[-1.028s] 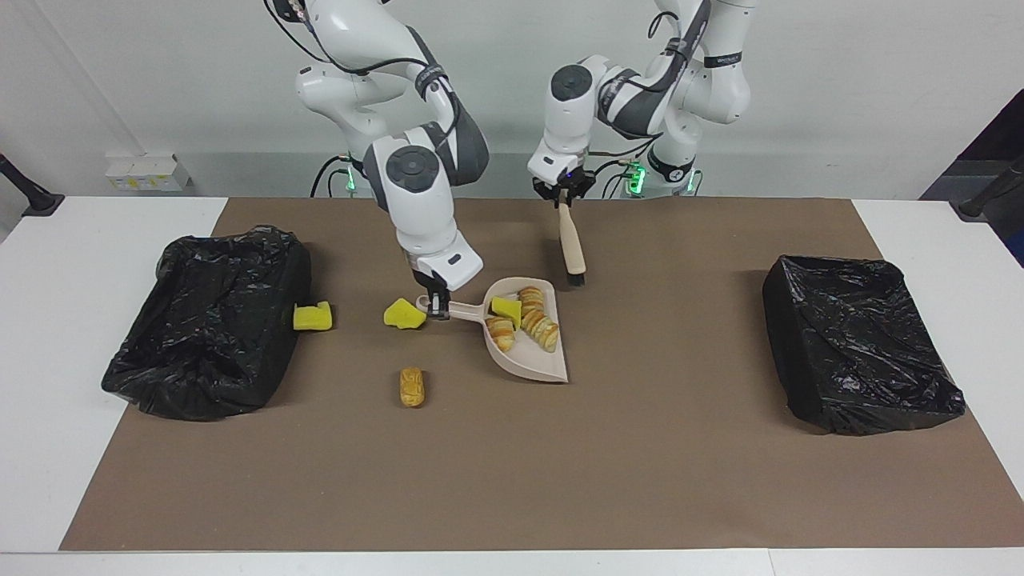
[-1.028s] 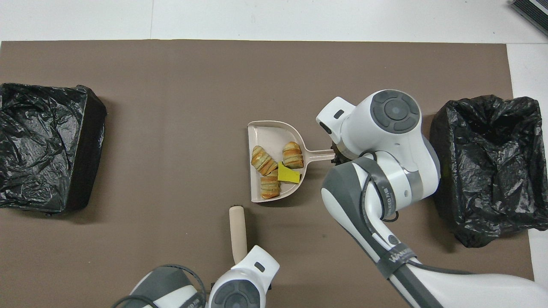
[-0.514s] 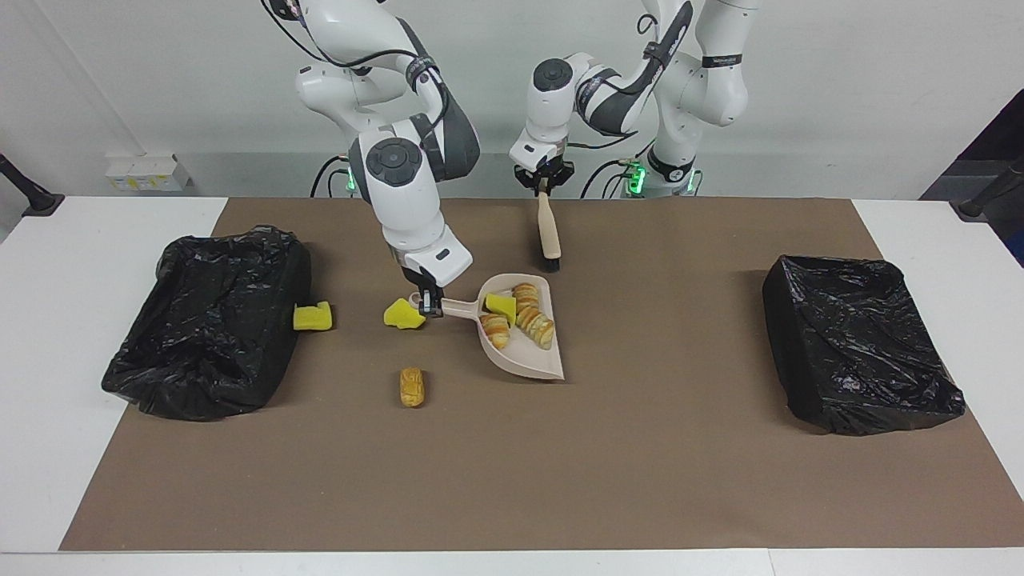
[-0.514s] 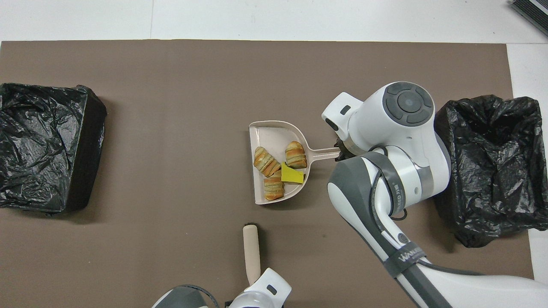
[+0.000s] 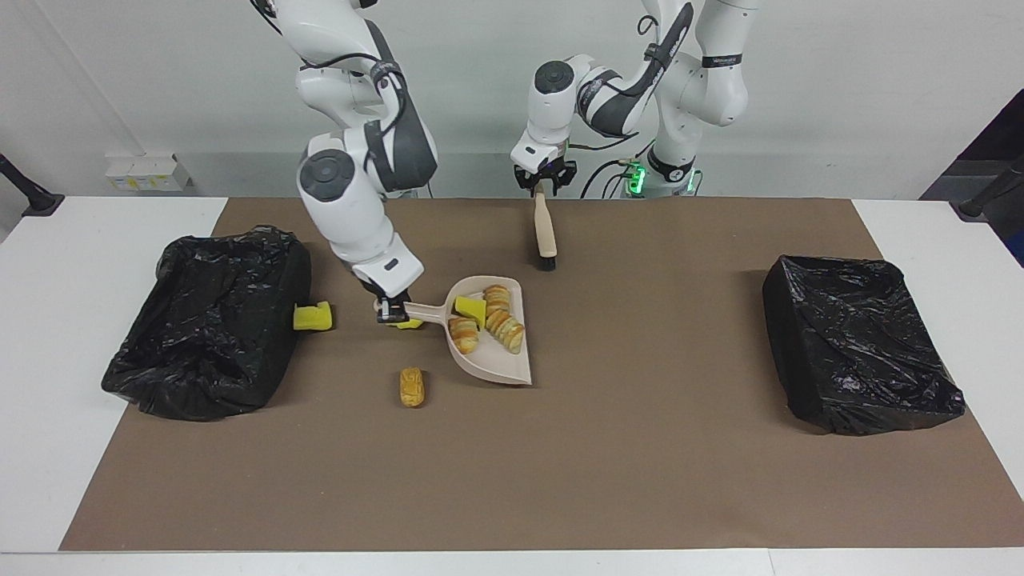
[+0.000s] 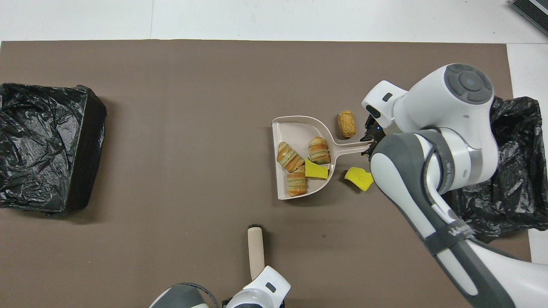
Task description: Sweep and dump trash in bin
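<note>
Facing view showed the right gripper (image 5: pixel 390 307) clamped on the dustpan (image 5: pixel 504 362) handle, the pan lifted over the mat (image 5: pixel 640 480) toward the right arm's end. In the pan lay four trash pieces: three pastries (image 5: pixel 504 328) and one yellow sponge (image 5: pixel 470 308). Just under the handle sat a second sponge (image 6: pixel 358 178); a peanut lay on the mat farther from the robots, and a third sponge (image 5: pixel 312 317) touched the nearer bin (image 5: pixel 208 320). The left gripper (image 5: pixel 542 186) was at the brush's handle, bristles down, fingers' spread unclear. A second bin (image 5: pixel 860 352) stood at the left arm's end.
</note>
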Robot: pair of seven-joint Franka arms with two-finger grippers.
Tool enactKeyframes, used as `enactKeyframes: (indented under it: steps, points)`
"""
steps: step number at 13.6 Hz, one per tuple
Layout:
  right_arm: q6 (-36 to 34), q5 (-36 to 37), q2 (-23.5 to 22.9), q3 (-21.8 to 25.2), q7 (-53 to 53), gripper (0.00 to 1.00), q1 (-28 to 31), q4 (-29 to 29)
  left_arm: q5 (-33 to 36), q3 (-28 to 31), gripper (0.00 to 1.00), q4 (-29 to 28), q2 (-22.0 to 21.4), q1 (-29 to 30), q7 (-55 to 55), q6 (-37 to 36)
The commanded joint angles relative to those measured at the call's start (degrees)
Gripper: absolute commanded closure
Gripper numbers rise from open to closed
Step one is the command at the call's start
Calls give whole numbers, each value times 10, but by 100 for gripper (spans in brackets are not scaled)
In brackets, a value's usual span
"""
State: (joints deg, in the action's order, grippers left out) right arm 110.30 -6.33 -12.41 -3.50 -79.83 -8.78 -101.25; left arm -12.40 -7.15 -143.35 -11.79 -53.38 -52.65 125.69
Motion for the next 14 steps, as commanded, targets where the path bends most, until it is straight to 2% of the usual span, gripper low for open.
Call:
enactKeyframes:
  steps: [1,3,5,9,14]
  points:
    - [-68,-23,11,-5,-27,100,35,52,11,6,0,38,19,40,53,-8]
    - [-122,-25,11,-5,-28,100,58,96,67,6,0,82,31,84,99,-36]
    - [-155,-26,27,-1,-26,100,74,117,118,6,0,139,42,140,177,-69]
    - [-204,-26,61,1,-28,100,145,121,123,7,0,298,52,281,355,-165]
    - [-244,-20,70,2,-79,100,255,135,123,11,0,466,47,410,531,-318]
